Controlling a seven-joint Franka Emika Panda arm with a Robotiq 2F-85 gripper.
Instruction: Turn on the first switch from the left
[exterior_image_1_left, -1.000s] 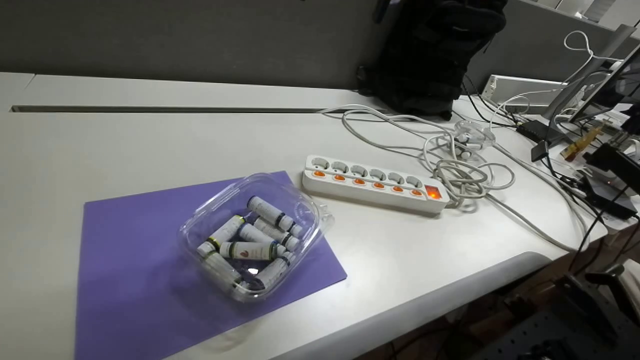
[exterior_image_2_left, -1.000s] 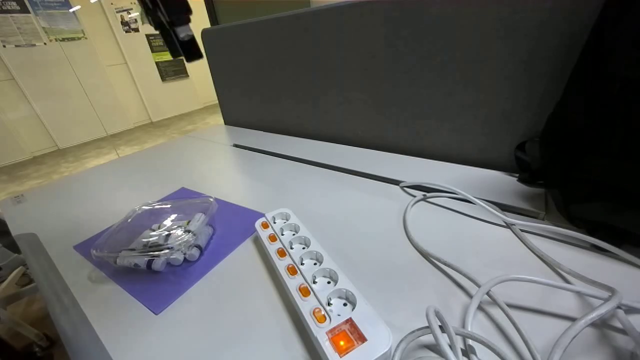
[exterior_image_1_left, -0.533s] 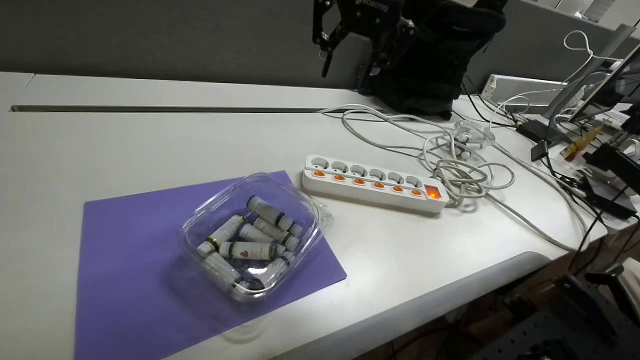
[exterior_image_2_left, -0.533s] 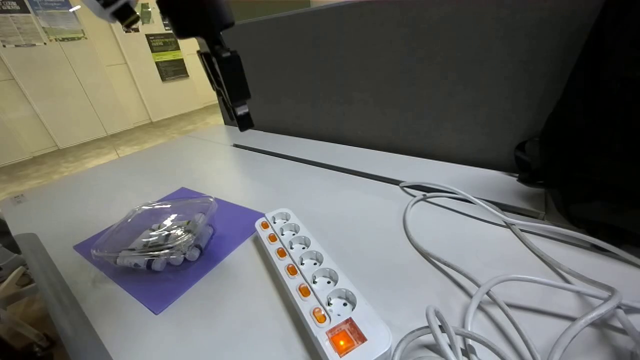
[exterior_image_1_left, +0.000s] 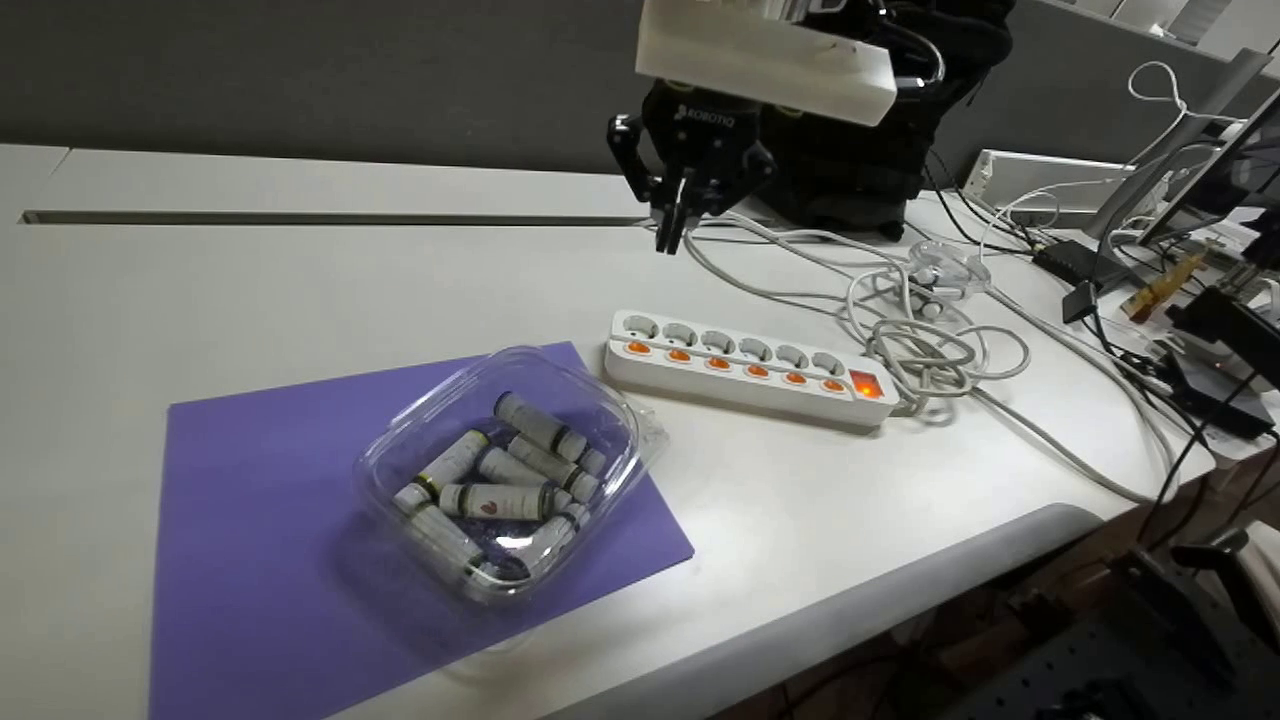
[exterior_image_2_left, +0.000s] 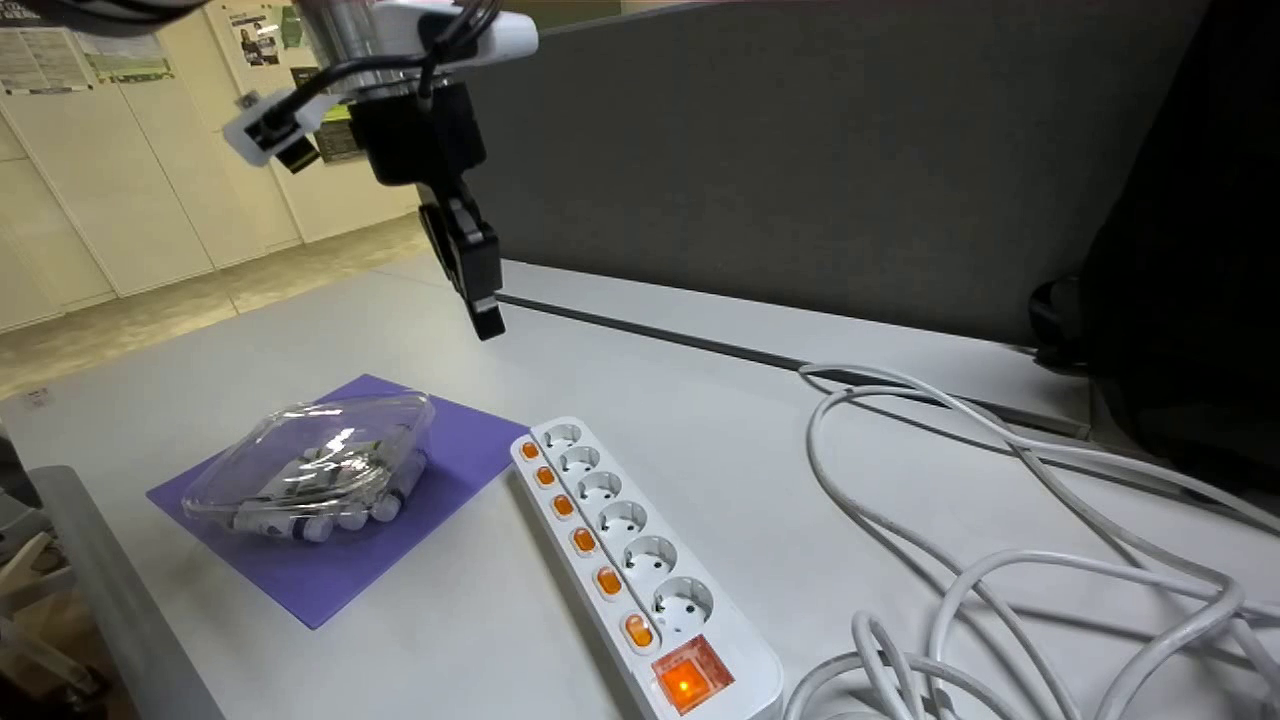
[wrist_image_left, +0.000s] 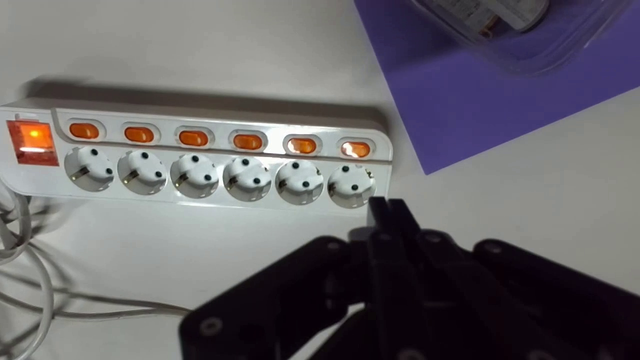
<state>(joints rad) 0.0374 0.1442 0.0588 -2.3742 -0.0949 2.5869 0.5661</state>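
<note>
The white power strip (exterior_image_1_left: 745, 385) lies on the desk in both exterior views, carrying several orange rocker switches and a lit main switch at its far end. The first switch (exterior_image_1_left: 638, 348) sits at the end near the purple sheet; in the wrist view the first switch (wrist_image_left: 355, 149) is at the strip's right end. My gripper (exterior_image_1_left: 667, 250) hangs in the air behind that end of the strip, pointing down, apart from it. Its two black fingertips stand side by side with nothing held between them. In the wrist view the gripper (wrist_image_left: 387, 200) overlaps the strip's corner by the last socket.
A clear plastic box (exterior_image_1_left: 505, 480) of small white tubes rests on the purple sheet (exterior_image_1_left: 250, 560) beside the strip. Loose white cables (exterior_image_1_left: 930, 360) coil past the strip's main-switch end. A black backpack (exterior_image_1_left: 850, 150) leans on the grey partition (exterior_image_2_left: 800, 160) behind.
The arm has come down into view and lower toward the power strip. The gripper's fingers, apart half a second ago, have come together. Strip, box and cables have not moved.
</note>
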